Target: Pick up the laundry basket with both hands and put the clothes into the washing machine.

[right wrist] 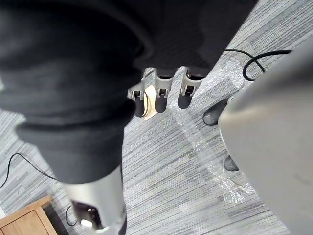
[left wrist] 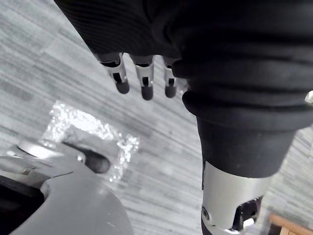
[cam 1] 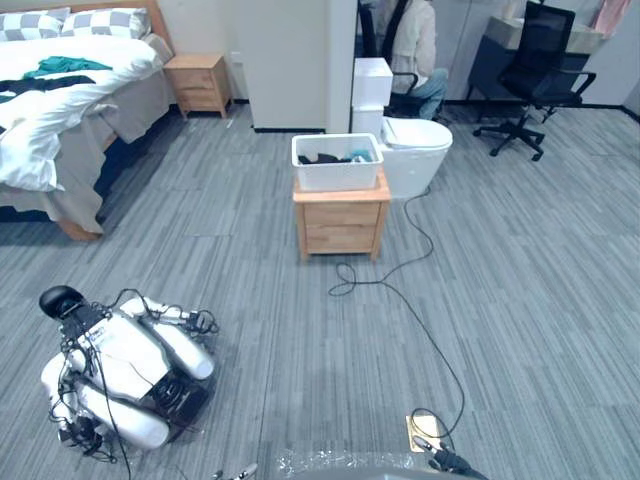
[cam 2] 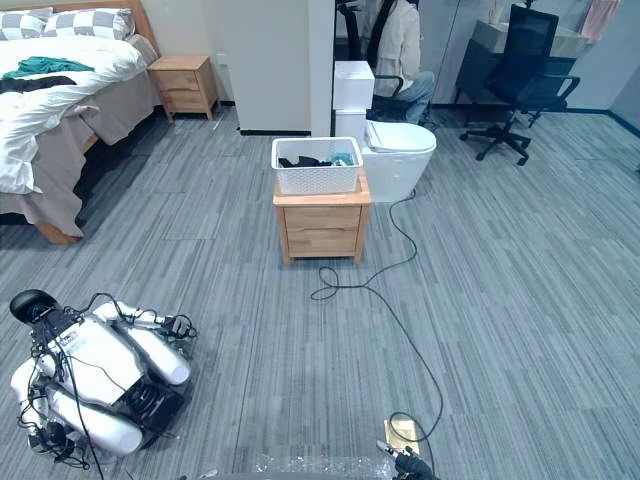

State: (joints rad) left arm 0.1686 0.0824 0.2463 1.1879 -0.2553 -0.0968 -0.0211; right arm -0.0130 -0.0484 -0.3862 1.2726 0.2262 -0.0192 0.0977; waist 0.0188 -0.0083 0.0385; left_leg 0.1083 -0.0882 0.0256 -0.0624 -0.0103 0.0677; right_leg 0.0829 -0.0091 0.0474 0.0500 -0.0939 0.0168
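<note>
Left hand point(left wrist: 145, 78) hangs at my side over the grey floor, fingers straight and relaxed with nothing in them. The right hand point(right wrist: 161, 93) is the same on its side, loose and empty. Neither is anywhere near the work yet.

The laundry basket point(cam 1: 336, 172) sits far ahead of me, centre of the room, on top of a small wooden nightstand point(cam 1: 340, 225). A few dark and teal clothes point(cam 1: 325, 157) lie low inside it, well under the rim. Just to its right, and touching or nearly touching the stand, is a white toilet; I cannot make out the washing machine from here.

I judge the basket to be light: thin perforated white plastic, stiff enough to keep its shape, with only a little soft cloth in it. I would take it by the rolled rim on its left and right ends, one hand on each, fingers curled under the lip. Smooth plastic may slip under metal fingers, so an even squeeze and a level lift matter. The clothes themselves are limp and will slide to whichever end tilts down.

Near left, another robot point(cam 1: 125, 375) lies on the floor, well clear of my line to the stand.
</note>
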